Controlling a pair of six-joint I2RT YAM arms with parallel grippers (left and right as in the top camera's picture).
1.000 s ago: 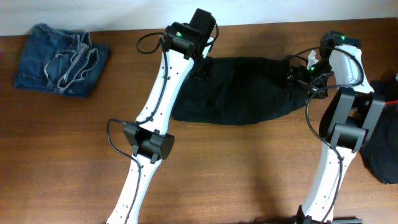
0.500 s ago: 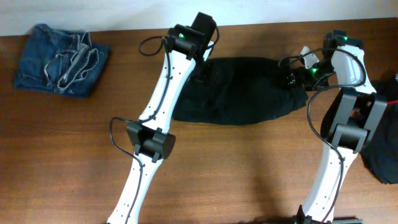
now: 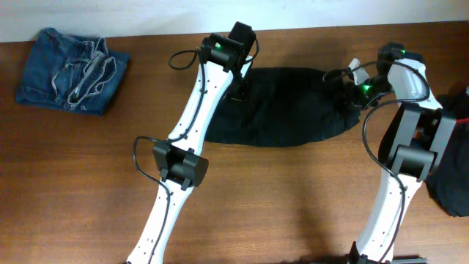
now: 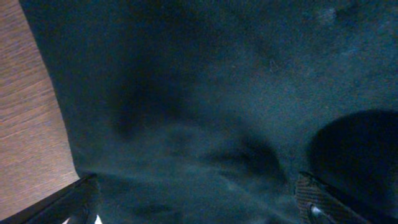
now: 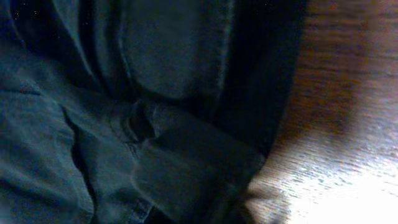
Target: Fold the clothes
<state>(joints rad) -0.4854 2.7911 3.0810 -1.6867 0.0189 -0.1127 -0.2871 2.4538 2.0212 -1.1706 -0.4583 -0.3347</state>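
Note:
The black trousers (image 3: pixel 293 110) lie bunched lengthwise at the back middle of the table. My left gripper (image 3: pixel 238 92) stands over their left upper edge. In the left wrist view it is open (image 4: pixel 199 208), with one fingertip (image 4: pixel 323 200) at each side of the dark cloth (image 4: pixel 217 93), which fills the frame. My right gripper (image 3: pixel 344 94) is at the trousers' right end, shut on a bunched fold. In the right wrist view its fingers are hidden by the creased fabric (image 5: pixel 155 93), which gathers toward the bottom edge.
Folded blue jeans (image 3: pixel 69 70) sit at the back left corner. A dark garment (image 3: pixel 451 183) with a reddish band (image 3: pixel 463 117) lies at the right edge, beside the right arm. The brown wooden table (image 3: pixel 293 205) ends at a white wall behind.
My right gripper has shut on the trousers' right end and shifted slightly to the left. The left arm has lowered a little, still open.

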